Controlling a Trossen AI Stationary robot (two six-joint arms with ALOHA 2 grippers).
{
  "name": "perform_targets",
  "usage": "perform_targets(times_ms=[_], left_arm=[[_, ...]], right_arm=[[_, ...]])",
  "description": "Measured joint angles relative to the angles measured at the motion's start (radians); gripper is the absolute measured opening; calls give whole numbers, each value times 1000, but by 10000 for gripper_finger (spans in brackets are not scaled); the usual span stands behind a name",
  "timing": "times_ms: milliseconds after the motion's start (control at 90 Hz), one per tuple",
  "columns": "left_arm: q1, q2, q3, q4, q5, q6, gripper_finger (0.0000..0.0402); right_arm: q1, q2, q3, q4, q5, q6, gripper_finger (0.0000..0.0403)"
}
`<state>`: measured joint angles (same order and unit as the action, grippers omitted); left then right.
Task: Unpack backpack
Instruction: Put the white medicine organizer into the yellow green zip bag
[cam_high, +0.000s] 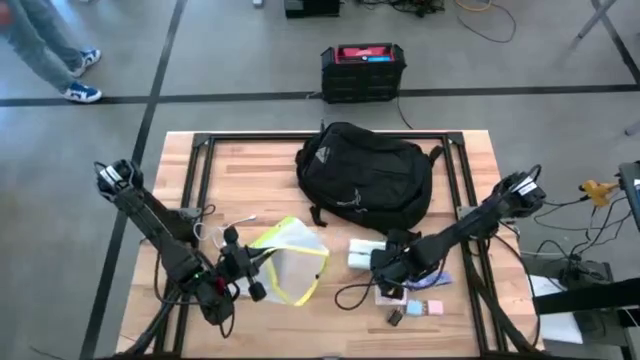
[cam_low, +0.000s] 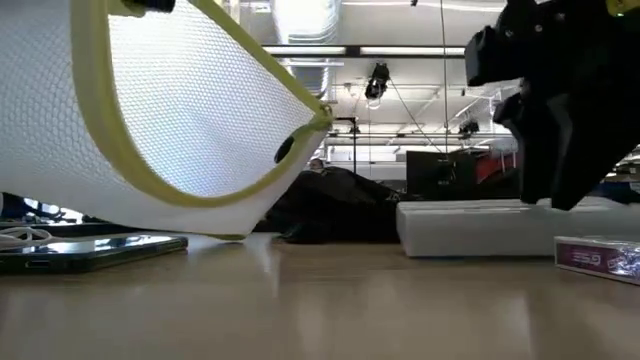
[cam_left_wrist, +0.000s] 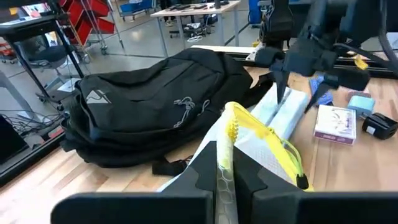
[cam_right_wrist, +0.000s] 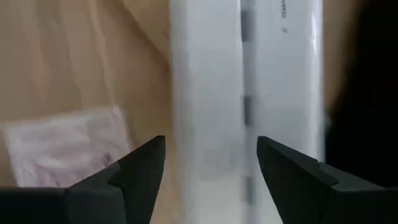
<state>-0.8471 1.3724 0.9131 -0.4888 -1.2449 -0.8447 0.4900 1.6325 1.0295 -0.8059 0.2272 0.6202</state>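
The black backpack lies on the table's far middle, resting on its back, with no gripper on it. Near it, my left gripper is shut on a white mesh pouch with yellow trim. In the low view, the pouch is raised. My right gripper stands open, pointing down over a long white box. Its fingers stand on either side of the white box, and I see no touch. My left gripper pinches the pouch's yellow-trimmed edge between its two fingers. It comes about level from the table's left side. The pouch stands tilted away from the fingers, and its lower corner rests on the tabletop.
A dark phone and a white cable lie at the left. A purple packet, pink and blue blocks and a black cord lie near the front right. On the floor beyond the table stands a black box with a red top.
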Motion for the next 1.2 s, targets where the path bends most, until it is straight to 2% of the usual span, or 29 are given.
perform_targets(times_ms=[178,422,567,856,1200], left_arm=[[0,0,-10,0,0,-4,0],[0,0,-54,1,1,-57,0],[0,0,-77,1,3,-86,0],[0,0,-84,18,6,-103,0],[0,0,-85,23,7,-104,0]], right_arm=[[0,0,2,-19,-30,-98,227],[-5,11,22,-24,-31,-50,220],[-5,8,65,-1,-41,-43,229],[-13,17,45,108,-44,-51,254],[-18,120,47,112,-60,-55,260]])
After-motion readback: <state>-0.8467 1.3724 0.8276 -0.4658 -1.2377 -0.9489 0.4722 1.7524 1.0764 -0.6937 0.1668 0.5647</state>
